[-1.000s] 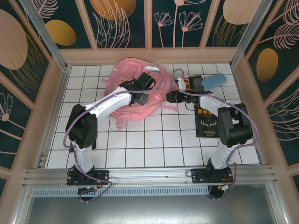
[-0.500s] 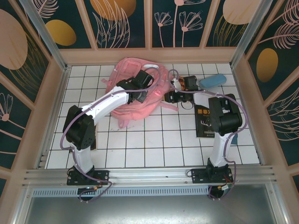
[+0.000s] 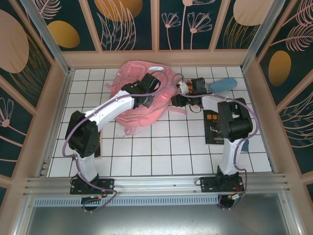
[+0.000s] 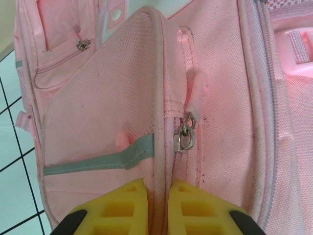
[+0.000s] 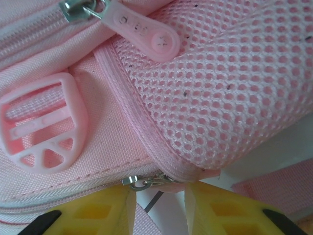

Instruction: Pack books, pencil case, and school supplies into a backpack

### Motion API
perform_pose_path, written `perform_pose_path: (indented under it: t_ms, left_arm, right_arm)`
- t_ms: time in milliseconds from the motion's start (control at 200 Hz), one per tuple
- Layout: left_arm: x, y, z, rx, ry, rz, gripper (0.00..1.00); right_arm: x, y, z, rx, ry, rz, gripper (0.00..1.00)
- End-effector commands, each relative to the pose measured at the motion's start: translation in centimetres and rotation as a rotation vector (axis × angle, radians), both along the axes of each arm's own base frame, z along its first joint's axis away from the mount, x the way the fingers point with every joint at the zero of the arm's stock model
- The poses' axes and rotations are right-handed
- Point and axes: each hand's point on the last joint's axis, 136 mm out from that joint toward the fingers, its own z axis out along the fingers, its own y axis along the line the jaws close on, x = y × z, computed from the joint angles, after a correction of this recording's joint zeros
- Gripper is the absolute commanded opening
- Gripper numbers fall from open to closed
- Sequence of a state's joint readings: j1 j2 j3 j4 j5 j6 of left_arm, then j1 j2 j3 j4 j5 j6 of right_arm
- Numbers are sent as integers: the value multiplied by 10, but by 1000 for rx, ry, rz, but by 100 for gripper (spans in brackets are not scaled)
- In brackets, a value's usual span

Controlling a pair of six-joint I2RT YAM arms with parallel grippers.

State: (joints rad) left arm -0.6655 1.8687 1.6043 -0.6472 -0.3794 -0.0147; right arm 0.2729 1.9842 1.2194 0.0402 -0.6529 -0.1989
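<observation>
Pink backpack (image 3: pixel 128 77) lies flat at the far middle of the white tiled worktop (image 3: pixel 161 147). The left gripper (image 4: pixel 157 190) is on top of the backpack, its yellow jaws pressed together on the piped edge of a front pocket, with fabric pinched between them. A metal zipper pull (image 4: pixel 186 137) hangs just right of that seam, and a grey reflective strip (image 4: pixel 93 164) crosses the pocket to its left. The right gripper (image 5: pixel 158 191) sits at the backpack's right edge, low against the mesh side pocket (image 5: pixel 220 88). Its jaws are spread apart with bare worktop showing between them, and a small zipper slider (image 5: pixel 142 182) is just beside the left finger. A pink plastic buckle (image 5: pixel 44 122) lies on the backpack left of the mesh. The light blue pencil case (image 3: pixel 222 84) lies right of the backpack, past the right wrist. The black booklet (image 3: pixel 215 128) lies flat right of the backpack and nearer the arm bases. An orange sliver under the right wrist, just right of the backpack, is probably the orange book (image 3: pixel 184 87).
</observation>
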Motion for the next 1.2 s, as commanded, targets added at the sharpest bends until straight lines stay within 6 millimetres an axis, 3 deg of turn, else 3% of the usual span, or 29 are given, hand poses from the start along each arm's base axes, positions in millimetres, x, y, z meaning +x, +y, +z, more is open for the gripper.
perform_pose_path:
  t_ms: [0, 155, 235, 260, 460, 741, 936, 1196]
  left_arm:
    - [9, 14, 62, -45, -137, 31, 13]
    - [6, 23, 72, -95, -135, 26, 12]
    - [6, 25, 72, -114, -121, 13, 12]
    - [2, 27, 85, -136, -141, 8, 12]
    - [-2, 32, 88, -165, -135, -3, 12]
    - [1, 37, 93, -167, -160, 17, 12]
    - [1, 37, 99, -179, -174, 15, 12]
    - [1, 40, 103, -176, -185, 20, 12]
  right_arm:
    - [16, 8, 15, -49, -115, 35, 33]
    - [14, 13, 19, -78, -135, 65, 30]
    - [8, 17, 25, -74, -152, 101, 19]
    - [5, 19, 28, -67, -159, 124, 15]
    - [-9, 26, 56, -22, -215, 203, 6]
    - [-43, 20, 75, 36, -242, 242, 25]
    - [-51, 27, 81, 93, -219, 274, 39]
    - [-36, 35, 64, 97, -171, 277, 35]
